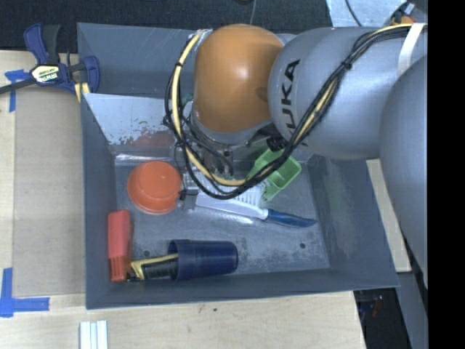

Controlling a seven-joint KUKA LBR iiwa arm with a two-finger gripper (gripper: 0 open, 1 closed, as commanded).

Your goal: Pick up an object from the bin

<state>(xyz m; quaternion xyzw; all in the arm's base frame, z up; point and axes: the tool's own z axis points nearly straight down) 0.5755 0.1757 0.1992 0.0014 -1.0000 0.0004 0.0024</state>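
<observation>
Hovering with gripper [215, 169] over the brush [243, 206] lying mid-bin [97, 195], between orange cup [154, 187] and green piece [280, 173]; grip state being hidden, cannot tell.

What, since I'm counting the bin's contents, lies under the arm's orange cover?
A green plastic piece and a white brush with a blue handle stick out from beneath the orange cover. Whatever else lies straight below it is hidden by the arm.
</observation>
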